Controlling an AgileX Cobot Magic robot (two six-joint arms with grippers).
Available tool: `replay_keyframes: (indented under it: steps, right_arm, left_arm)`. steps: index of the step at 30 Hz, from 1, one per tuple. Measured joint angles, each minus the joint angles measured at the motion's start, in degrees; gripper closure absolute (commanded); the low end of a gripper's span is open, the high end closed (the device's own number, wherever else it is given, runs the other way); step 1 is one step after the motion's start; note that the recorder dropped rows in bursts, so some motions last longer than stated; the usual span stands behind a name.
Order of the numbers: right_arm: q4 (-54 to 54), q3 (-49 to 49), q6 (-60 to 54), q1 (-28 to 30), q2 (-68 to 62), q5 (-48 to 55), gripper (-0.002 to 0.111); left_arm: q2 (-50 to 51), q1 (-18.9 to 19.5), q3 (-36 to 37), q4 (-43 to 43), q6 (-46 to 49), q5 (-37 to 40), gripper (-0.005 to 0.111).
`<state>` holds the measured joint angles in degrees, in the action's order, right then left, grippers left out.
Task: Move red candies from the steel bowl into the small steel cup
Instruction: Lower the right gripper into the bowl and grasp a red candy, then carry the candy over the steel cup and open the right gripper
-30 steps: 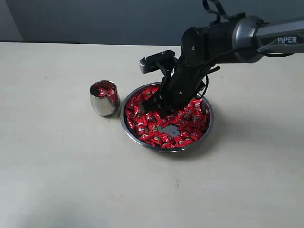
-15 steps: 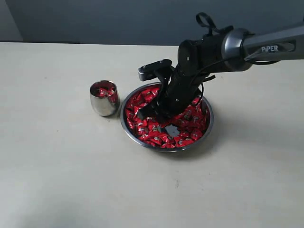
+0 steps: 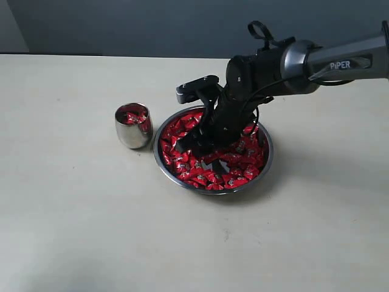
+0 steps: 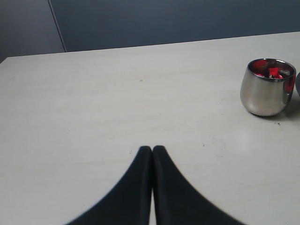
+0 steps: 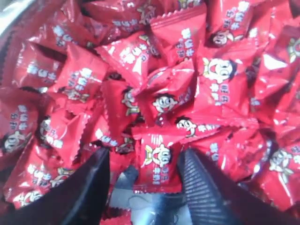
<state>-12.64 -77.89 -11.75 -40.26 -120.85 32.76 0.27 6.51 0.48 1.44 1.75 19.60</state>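
Wide tabletop left and front, back edge against a dark wall. Left gripper pressed shut over that open stretch, well apart from the small steel cup. Cup: upright, mirror-bright, red wrappers inside, just beside the steel bowl, rims near. Bowl heaped with red candies, glossy, crimped ends, cartoon faces. Right gripper down among them, fingers spread, straddling one candy. More tabletop right of the bowl.

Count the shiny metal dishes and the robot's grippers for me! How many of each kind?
steel bowl: 1
small steel cup: 1
grippers: 2, the left gripper and the right gripper
Total: 4
The red candies are too many and too piled up to count.
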Motion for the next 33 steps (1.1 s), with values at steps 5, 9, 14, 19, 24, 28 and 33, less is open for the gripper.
replay_keyframes:
  steps: [5, 9, 14, 19, 24, 28, 33]
  right_arm:
    - [0.0, 0.0, 0.0, 0.0, -1.4, -0.6, 0.077]
    - [0.0, 0.0, 0.0, 0.0, -1.7, -0.6, 0.095]
    - [0.0, 0.0, 0.0, 0.0, -1.7, -0.6, 0.096]
    - [0.1, 0.0, 0.0, 0.0, 0.1, 0.9, 0.096]
    - [0.1, 0.0, -0.1, 0.0, 3.4, 3.1, 0.096]
    - [0.1, 0.0, -0.1, 0.0, 6.2, 4.3, 0.096]
    - [-1.8, -0.6, -0.1, 0.0, 9.5, 4.5, 0.096]
  left_arm:
    - [0.0, 0.0, 0.0, 0.0, 0.0, 0.0, 0.106]
    - [0.0, 0.0, 0.0, 0.0, 0.0, 0.0, 0.106]
    - [0.0, 0.0, 0.0, 0.0, 0.0, 0.0, 0.106]
    - [0.0, 0.0, 0.0, 0.0, 0.0, 0.0, 0.106]
    - [0.0, 0.0, 0.0, 0.0, 0.0, 0.0, 0.106]
    - [0.0, 0.0, 0.0, 0.0, 0.0, 0.0, 0.106]
    - [0.0, 0.0, 0.0, 0.0, 0.0, 0.0, 0.106]
